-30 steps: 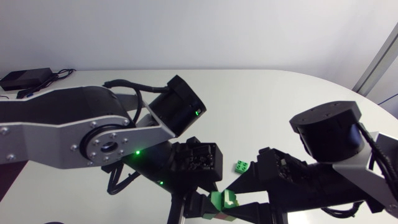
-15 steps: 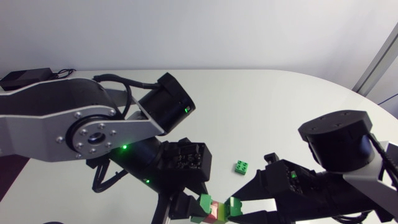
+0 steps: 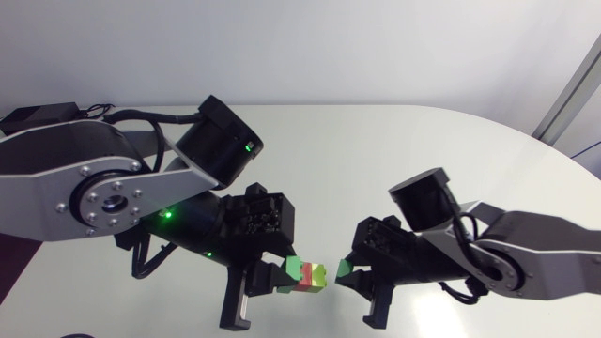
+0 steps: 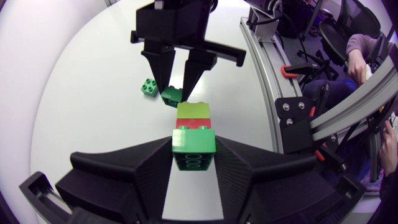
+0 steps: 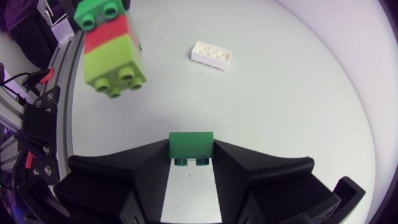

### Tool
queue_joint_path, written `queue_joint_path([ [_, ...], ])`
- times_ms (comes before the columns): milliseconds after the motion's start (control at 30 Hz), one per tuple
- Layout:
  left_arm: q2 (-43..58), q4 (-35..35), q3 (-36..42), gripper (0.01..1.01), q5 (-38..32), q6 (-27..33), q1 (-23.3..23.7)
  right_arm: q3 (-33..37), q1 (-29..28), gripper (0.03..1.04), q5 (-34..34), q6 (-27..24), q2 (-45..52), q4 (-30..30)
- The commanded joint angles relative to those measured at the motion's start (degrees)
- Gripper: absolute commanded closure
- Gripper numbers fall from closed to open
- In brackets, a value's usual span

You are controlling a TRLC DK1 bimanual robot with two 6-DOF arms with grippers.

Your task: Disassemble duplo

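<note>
My left gripper (image 3: 289,274) is shut on the dark green end of a short duplo stack (image 3: 306,274) of green, red and lime bricks, held above the table. In the left wrist view the stack (image 4: 193,134) juts out ahead of its fingers. My right gripper (image 3: 347,275) faces it, shut on a single green brick (image 3: 342,274) that sits just apart from the lime end. The right wrist view shows that brick (image 5: 191,145) between its fingers and the stack (image 5: 109,53) hanging ahead. Seen from the left wrist, my right gripper (image 4: 177,87) pinches the green brick (image 4: 171,95).
A loose green brick (image 4: 148,87) lies on the white table under my right gripper. A white brick (image 5: 211,54) lies farther out on the table. A black box with cables (image 3: 38,117) sits at the table's far left edge.
The green brick has come off the lime end of the stack and stays in my right gripper. Both arms have drawn back from the near edge and a small gap has opened between them.
</note>
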Motion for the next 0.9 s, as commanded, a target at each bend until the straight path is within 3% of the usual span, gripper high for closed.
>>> queue_joint_path([
  [0,-1.84,0.76,-1.52,0.743,-0.36,-0.56,0.60,1.78,0.74,0.79,0.62,1.15,5.77,1.56],
  [200,-2.45,1.38,-2.48,0.743,-0.36,-0.64,0.43,3.81,0.83,0.75,1.15,1.77,11.65,3.50],
  [267,-2.54,1.55,-2.57,0.743,-0.36,-0.64,0.43,3.81,0.04,0.42,0.79,2.38,9.81,2.97],
  [300,-2.54,1.90,-2.48,0.743,-0.36,-0.64,0.34,3.81,-0.23,0.19,0.53,2.65,7.52,2.09],
  [333,-2.54,2.08,-2.48,0.743,-0.36,-0.64,0.34,3.72,-0.93,0.06,-0.70,2.74,5.24,1.12],
  [600,-1.92,2.43,-1.52,0.743,-0.28,-0.91,0.08,3.28,-3.39,0.06,-9.84,1.86,-13.22,-9.86],
  [867,-0.17,-3.19,3.40,0.743,4.03,-1.17,0.87,1.52,7.16,0.06,-5.71,2.47,-18.49,-12.15],
])
